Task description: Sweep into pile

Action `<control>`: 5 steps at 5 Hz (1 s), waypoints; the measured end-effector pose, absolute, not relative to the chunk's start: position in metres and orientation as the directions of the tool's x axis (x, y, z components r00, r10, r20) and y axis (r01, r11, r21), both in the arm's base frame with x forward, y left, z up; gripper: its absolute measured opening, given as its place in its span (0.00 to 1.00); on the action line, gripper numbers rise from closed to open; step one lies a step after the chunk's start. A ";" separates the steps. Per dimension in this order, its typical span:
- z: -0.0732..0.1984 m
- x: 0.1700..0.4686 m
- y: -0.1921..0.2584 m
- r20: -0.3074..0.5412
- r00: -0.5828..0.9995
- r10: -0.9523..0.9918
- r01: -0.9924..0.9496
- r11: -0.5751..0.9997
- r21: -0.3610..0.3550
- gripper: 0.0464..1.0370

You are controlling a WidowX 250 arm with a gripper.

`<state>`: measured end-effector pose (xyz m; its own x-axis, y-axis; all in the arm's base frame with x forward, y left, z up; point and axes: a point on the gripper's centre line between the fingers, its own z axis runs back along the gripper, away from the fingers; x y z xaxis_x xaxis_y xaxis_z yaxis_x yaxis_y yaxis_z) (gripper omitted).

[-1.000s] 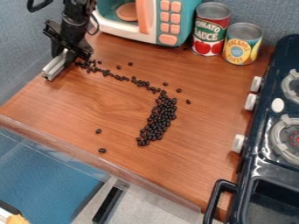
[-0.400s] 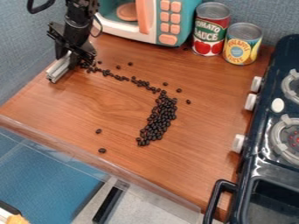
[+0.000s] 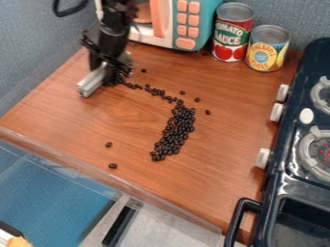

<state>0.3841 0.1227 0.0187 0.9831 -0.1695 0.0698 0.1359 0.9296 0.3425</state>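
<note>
At the far left of the desk we see a pale bar slanting down from the gripper, whose fingers look clamped on it. We judge the bar light and stiff, best held as it is, by its upper middle, firmly enough that it doesn't twist. Two stray beans lie at the near left, well apart from the rest. Right of the bar, a thin trail of beans leads to the main pile near the middle, with a few loose ones beyond. The beans look hard, light and slippery, likely to roll or scatter; we would push them low and slowly with the bar's long face, not pinch them.
</note>
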 end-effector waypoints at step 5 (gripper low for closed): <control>0.030 0.383 0.043 0.125 0.932 -0.340 0.287 0.904 0.317 0.33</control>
<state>0.3831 0.0428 0.0305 0.9322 -0.3396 0.1251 0.2868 0.9041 0.3169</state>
